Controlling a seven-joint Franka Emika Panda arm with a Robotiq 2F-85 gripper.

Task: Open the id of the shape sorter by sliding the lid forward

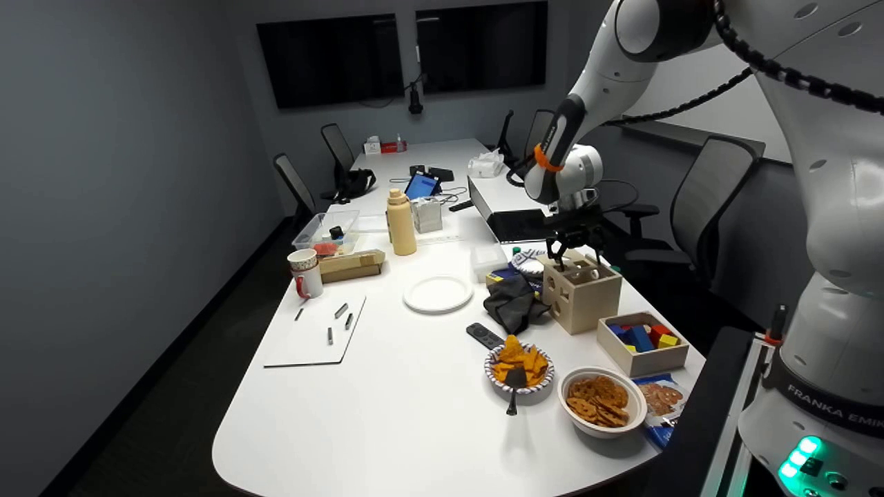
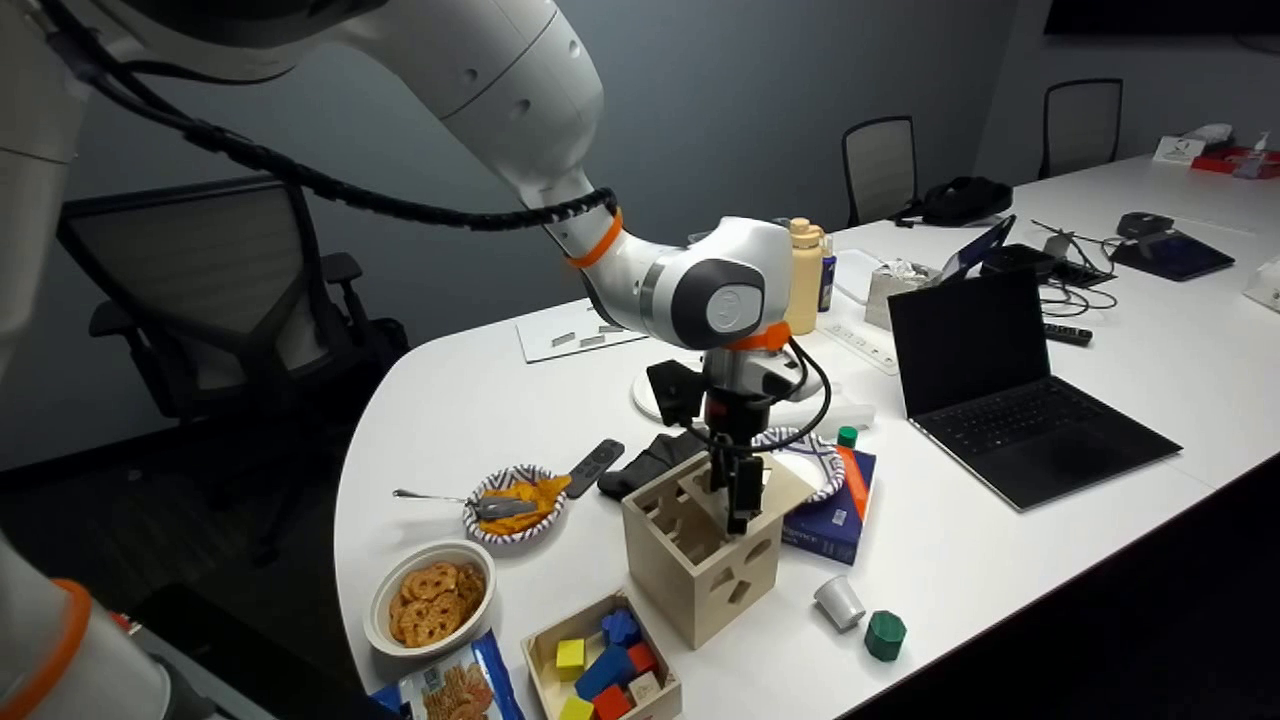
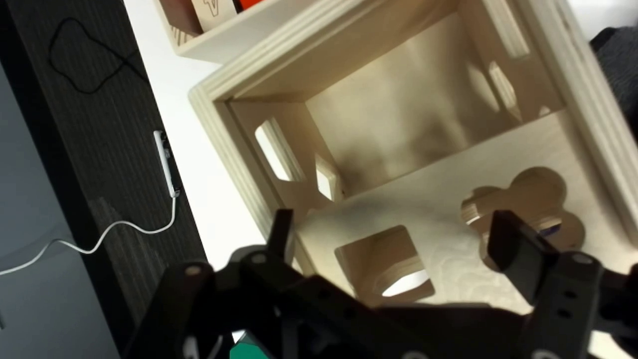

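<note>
The shape sorter, a pale wooden cube box, stands on the table in both exterior views (image 1: 587, 307) (image 2: 662, 570); its rim fills much of the wrist view (image 3: 219, 94). Its lid (image 3: 433, 194), a thin panel with a square hole and a flower-shaped hole, is partly slid back. About half the top is uncovered, and the lid (image 2: 788, 488) sticks out past the box's edge toward the laptop side. My gripper (image 3: 394, 222) is above the lid, fingers wide apart with nothing between them. One finger is over the flower-shaped hole, the other near the box's side wall; contact is unclear.
A wooden tray of coloured blocks (image 2: 655, 706) stands close to the box. A dark cloth (image 1: 512, 304), a blue book box (image 2: 830, 530) and a patterned plate (image 2: 812, 460) lie around it. A grey cup (image 2: 840, 603) and a green block (image 2: 885, 635) lie near the table edge.
</note>
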